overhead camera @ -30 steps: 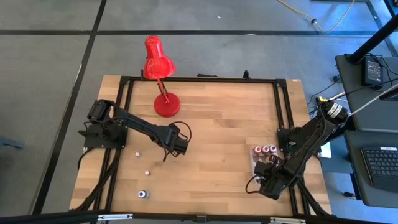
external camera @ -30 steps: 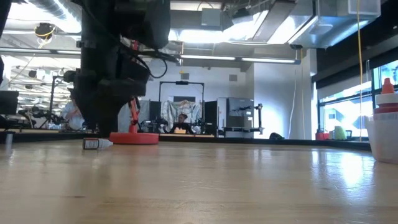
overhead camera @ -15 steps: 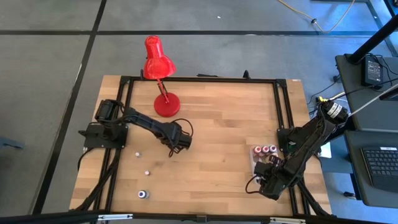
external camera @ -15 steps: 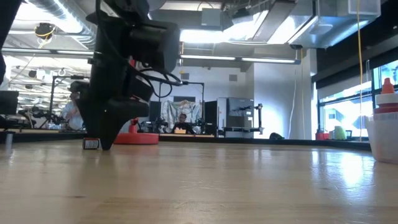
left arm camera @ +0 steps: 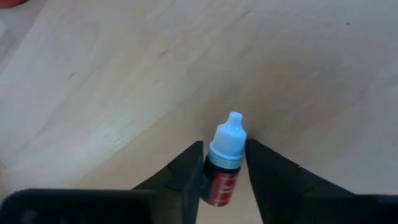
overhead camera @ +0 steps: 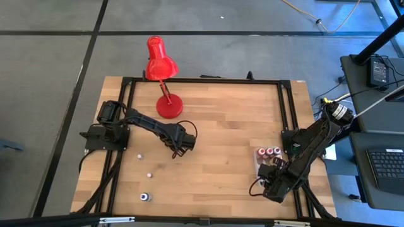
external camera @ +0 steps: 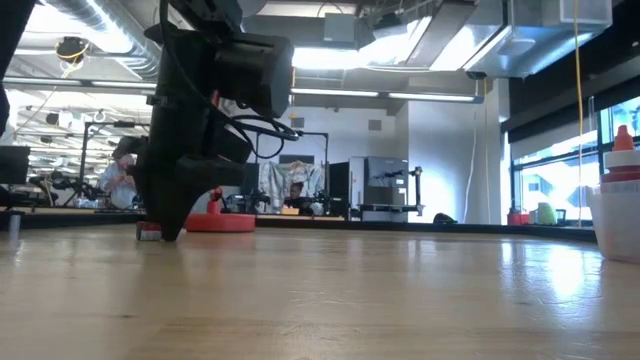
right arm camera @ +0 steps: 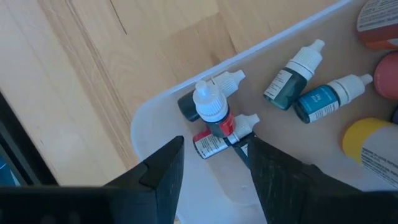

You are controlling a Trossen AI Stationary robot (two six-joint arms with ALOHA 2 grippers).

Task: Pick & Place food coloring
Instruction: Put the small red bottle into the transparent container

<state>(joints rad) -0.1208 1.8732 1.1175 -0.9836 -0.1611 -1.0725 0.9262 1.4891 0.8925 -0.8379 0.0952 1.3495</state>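
A tiny food coloring bottle (left arm camera: 224, 168) with a red body and a pale blue cap lies on its side on the wooden table (overhead camera: 221, 126). My left gripper (overhead camera: 177, 151) is down at the table left of the middle and shut on this bottle. In the low view only the bottle's red end (external camera: 148, 231) shows beside that gripper (external camera: 165, 228). Three more small bottles (overhead camera: 139, 153), (overhead camera: 149, 173), (overhead camera: 145, 197) lie on the table nearer the front left. My right gripper (right arm camera: 214, 171) hangs open over the clear tub (overhead camera: 265, 161), which holds several bottles (right arm camera: 311, 93). My left gripper pinches the bottle's red body (left arm camera: 219, 180), just below the cap, between its two fingers. The fingers come from above, pointing down, and lie across the bottle. The bottle lies on its side on the table, its cap (left arm camera: 229, 132) pointing away from the wrist.
A red desk lamp (overhead camera: 161, 63) stands on its round base (overhead camera: 169, 107) at the table's far side, behind my left arm. A black frame (overhead camera: 284, 107) runs around the table. The tub's wall (external camera: 615, 225) rises at the right front corner.
My left gripper has gone down to the table and a little toward its right edge, onto the lying bottle. In the low view its fingers now stand on the wood and hide most of the bottle.
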